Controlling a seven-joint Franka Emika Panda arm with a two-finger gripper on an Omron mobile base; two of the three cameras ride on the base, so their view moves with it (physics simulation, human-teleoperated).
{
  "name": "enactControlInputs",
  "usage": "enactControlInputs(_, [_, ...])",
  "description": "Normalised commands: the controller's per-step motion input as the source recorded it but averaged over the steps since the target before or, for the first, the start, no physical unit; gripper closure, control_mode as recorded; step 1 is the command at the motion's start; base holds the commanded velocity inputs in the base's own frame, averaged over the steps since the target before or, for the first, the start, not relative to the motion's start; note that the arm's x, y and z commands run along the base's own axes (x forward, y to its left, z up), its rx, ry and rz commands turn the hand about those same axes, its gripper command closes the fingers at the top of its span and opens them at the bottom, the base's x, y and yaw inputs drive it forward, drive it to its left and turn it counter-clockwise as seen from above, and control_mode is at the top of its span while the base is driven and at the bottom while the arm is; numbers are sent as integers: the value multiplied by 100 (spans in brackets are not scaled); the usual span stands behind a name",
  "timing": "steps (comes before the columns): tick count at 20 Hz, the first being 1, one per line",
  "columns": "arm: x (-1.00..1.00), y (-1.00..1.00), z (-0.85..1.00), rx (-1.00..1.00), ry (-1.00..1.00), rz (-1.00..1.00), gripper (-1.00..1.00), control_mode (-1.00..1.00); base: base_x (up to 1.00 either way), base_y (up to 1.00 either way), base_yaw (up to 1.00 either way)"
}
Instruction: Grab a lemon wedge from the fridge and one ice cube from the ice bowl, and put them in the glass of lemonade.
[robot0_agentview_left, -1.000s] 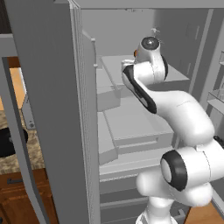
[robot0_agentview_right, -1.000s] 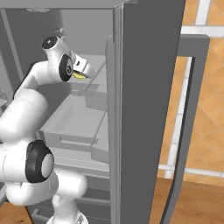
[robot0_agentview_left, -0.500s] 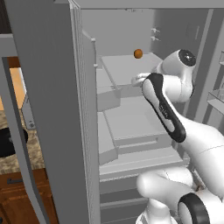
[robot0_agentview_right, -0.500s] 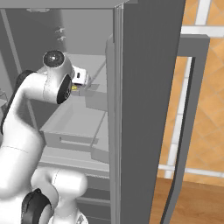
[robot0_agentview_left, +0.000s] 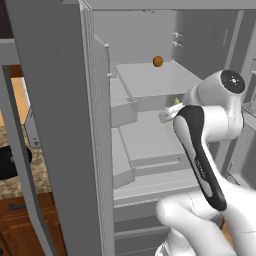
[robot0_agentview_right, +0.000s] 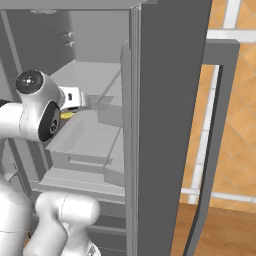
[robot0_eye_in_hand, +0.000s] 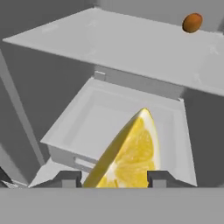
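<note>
White rounded arm (robot0_agentview_left: 215, 125) — black joints

Light: even, flat, soft all round
Shadows: faint, under fridge (robot0_agentview_left: 150, 80) shelves
Glare: none
Focus: slightly soft, coarse render

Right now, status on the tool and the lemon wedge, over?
Tool shut on lemon wedge, inside the fridge. Orange ball on upper shelf, apart. Open drawer below; path out looks free.
</note>
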Motion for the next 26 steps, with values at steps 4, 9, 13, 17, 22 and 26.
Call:
enactControlInputs(4, [-97, 0, 2, -7, -7, 3, 100, -100, 0, 0, 0])
enactControlInputs(9, [-87, -23, 0, 0, -13, 0, 100, -100, 0, 0, 0])
enactControlInputs(13, [-14, -3, 0, 0, -5, 1, 100, 100, 0, 0, 1])
enactControlInputs(17, [0, 0, 0, 0, 0, 0, 100, 100, -53, -2, 0])
enactControlInputs(22, [0, 0, 0, 0, 0, 0, 100, 100, -100, 0, 0])
enactControlInputs(26, [0, 0, 0, 0, 0, 0, 100, 100, -74, 7, 0])
